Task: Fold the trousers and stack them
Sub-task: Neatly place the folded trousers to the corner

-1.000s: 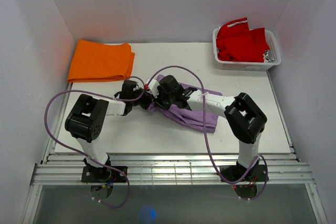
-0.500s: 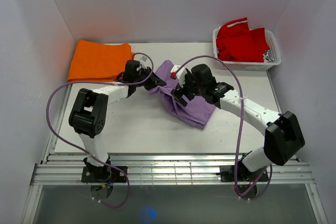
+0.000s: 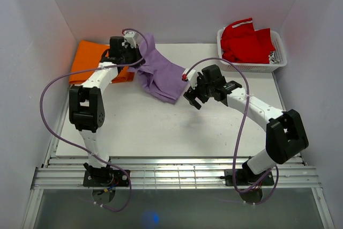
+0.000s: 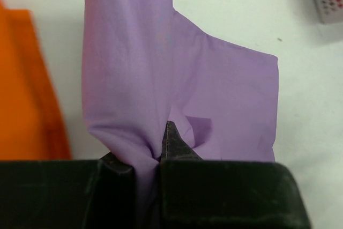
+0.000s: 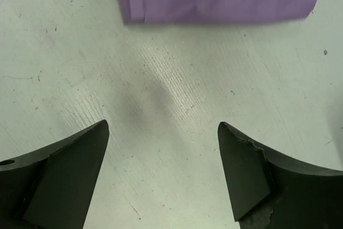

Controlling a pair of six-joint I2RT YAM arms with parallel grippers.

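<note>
Left gripper (image 3: 132, 57) is at the far left of the table (image 3: 161, 132), right at the edge of the orange cloth (image 3: 91, 63). It is pinched tight on a bunched fold of the trousers (image 3: 161, 76). The left wrist camera confirms it: lilac fabric is squeezed between the two black fingers (image 4: 177, 146) and fans out beyond them, with the orange cloth just to one side.

From that pinch the trousers run as a folded lilac bundle toward the middle of the table, and the loose end sits beside the right arm. Whether that lower end rests on the tabletop or hangs just above it, I cannot tell.

Right gripper (image 3: 192, 97) has its jaws spread wide and is gripping nothing. It hovers over bare white tabletop just beside the near edge of the trousers, not touching them. Its wrist camera shows both fingertips (image 5: 69, 170) well apart, scuffed table between them, and the folded lilac edge lying across the top of the view.

At the far right corner stands a white basket (image 3: 228, 65) with perforated walls. It is heaped above the rim with a red garment (image 3: 246, 41) that has a strip of white trim. Something grey is tucked at the basket's right end, too small to make out.
</note>
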